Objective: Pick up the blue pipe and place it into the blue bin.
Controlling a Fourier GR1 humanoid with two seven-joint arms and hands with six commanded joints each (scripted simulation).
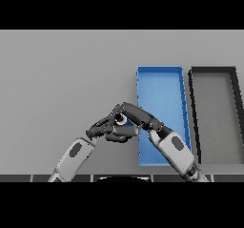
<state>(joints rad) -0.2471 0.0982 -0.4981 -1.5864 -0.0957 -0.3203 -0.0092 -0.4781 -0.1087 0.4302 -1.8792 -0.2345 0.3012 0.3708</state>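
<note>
Just left of the rectangular blue plastic bin (pixel 162 96), the right hand (pixel 136 115) curls around the barely visible blue pipe (pixel 122 119); the left hand (pixel 102 127) touches alongside, its grip unclear. Next comes lifting rightward over the rim.

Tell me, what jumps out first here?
Two dark hands meet in the middle of the grey table: the right hand and left hand huddle together around a small pale round end, perhaps the pipe, mostly hidden between them. Just right of them sits a bright blue bin, and beside it, further right, a black bin.
</note>
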